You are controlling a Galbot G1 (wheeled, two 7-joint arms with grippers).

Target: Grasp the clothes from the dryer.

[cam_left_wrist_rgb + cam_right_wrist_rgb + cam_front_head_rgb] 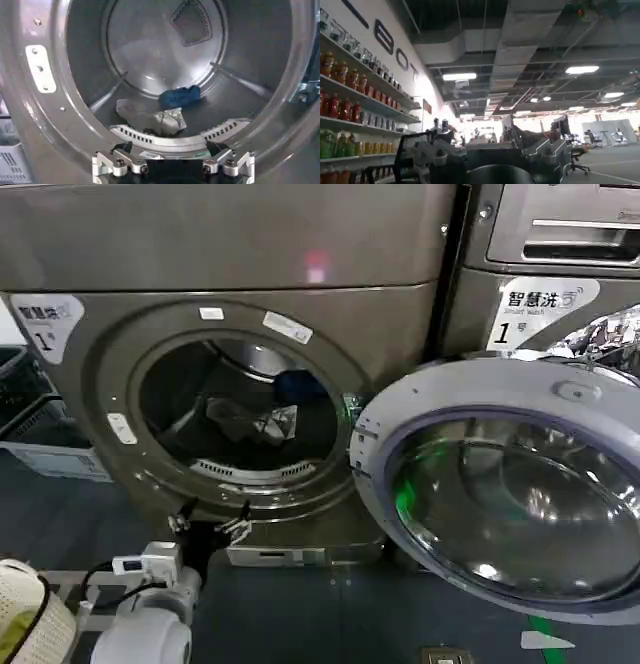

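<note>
So the left tool (212, 524) sits right at the bottom lip of the big bronze-grey metal front-loading dryer (120, 434), just outside the round porthole. In the left wrist view its two silver fingers (112, 164) are spread wide apart with nothing between them, so it's open and empty.

The clothes are straight ahead of that tool and a bit deeper in, lying on the floor of the shiny steel drum (150, 45). There's a crumpled light grey garment (152, 119) closest to the tool, just past the perforated front rim, and a small bunched-up blue cloth (180, 96) behind it, touching or nearly touching it, toward the back wall of the drum. The tool isn't touching either one.

The silver-rimmed round glass door (500, 484) is swung fully open, off to the right of the left tool. A white sticker marked "1" (45, 319) sits on the dryer's front, up and to the left of the tool. A second similar grey machine with a "Smart wash" sticker (540, 304) stands behind the open door.

The right tool (490, 165) is pointed out at the room, toward shelves of coloured bottles (350, 100). It's open.
</note>
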